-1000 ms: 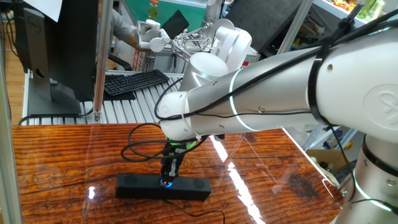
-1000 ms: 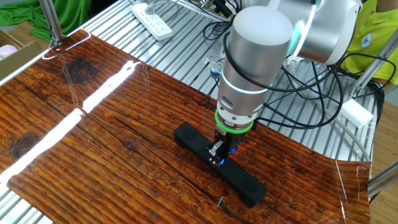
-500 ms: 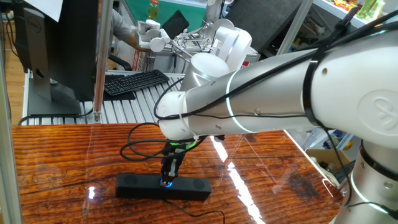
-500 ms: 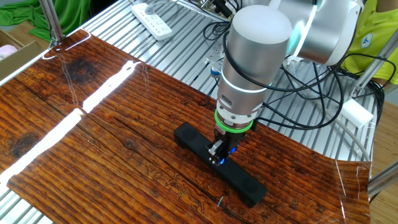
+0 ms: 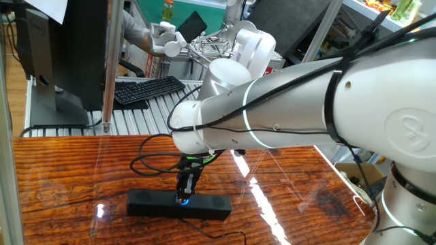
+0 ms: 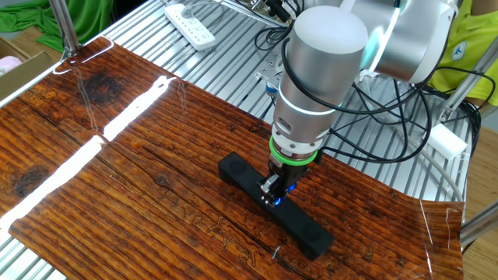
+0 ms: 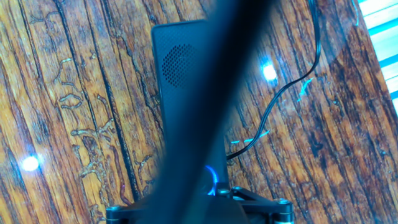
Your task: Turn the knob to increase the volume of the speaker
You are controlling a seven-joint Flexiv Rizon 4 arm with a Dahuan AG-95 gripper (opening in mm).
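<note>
— On wooden table (image 6: 117, 171), mid-board: speaker (image 5: 178, 204), lying flat, cable (image 7: 283, 93) trailing off.
— Gripper (image 6: 275, 191)?
— Straight down on knob (image 5: 182, 200), blue glow at fingertips. Appears pinched on it; jaw gap mostly hidden, can't tell for sure.

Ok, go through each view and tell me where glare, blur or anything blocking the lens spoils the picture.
One fixed view: a white glare streak on the table; the knob glows blue under the gripper.
The other fixed view: long white glare bands on the wood, the speaker sharp.
Hand view: a dark, out-of-focus bar crosses the frame, hiding most of the knob; bright glare spots on the wood; the cable stays sharp.
</note>
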